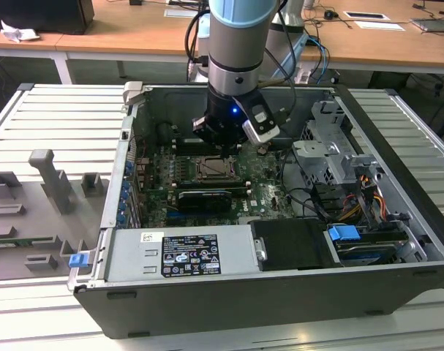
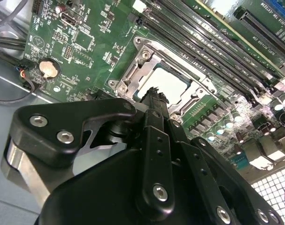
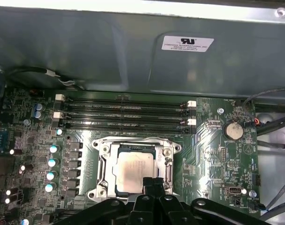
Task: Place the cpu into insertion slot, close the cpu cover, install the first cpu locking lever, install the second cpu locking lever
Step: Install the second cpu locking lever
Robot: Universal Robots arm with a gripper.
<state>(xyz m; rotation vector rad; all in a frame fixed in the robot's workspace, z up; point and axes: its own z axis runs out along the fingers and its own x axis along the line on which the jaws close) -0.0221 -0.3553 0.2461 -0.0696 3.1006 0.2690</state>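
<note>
- The exterior view takes in the whole open dark-grey computer case [image 1: 280, 292] lying on its side on a ribbed grey table [image 1: 53, 124], with the silver-and-blue robot arm [image 1: 236, 44] reaching down into it; the black gripper [image 1: 223, 140] hangs just above the socket on the green motherboard [image 1: 262, 191].
- Both wrist views look close at the board. In the first wrist view the small flat square cpu with a pale silver-grey face [image 3: 134, 169] lies flat inside the dark square insertion slot with a silver metal rim [image 3: 103, 172], its face up and its edges square to the rim.
- The thin silver metal cpu cover [image 3: 137, 145] lies down around the chip — the chip's face shows through its central window.
- The gripper's black fingertips [image 3: 153, 185] are pressed together, clenched on nothing, and sit over the cpu's edge farthest from the long black memory slots [image 3: 126, 117].
- The second wrist view shows the same from the opposite side: the closed fingertips [image 2: 154, 93] meet at the cpu [image 2: 173, 82], with a round silver coin battery [image 2: 49, 68] on the board well apart from the socket.
- Inside the case, beside the motherboard, sit a grey metal drive cage [image 1: 331, 139] and a silver power supply box [image 1: 185, 252] with a label.
</note>
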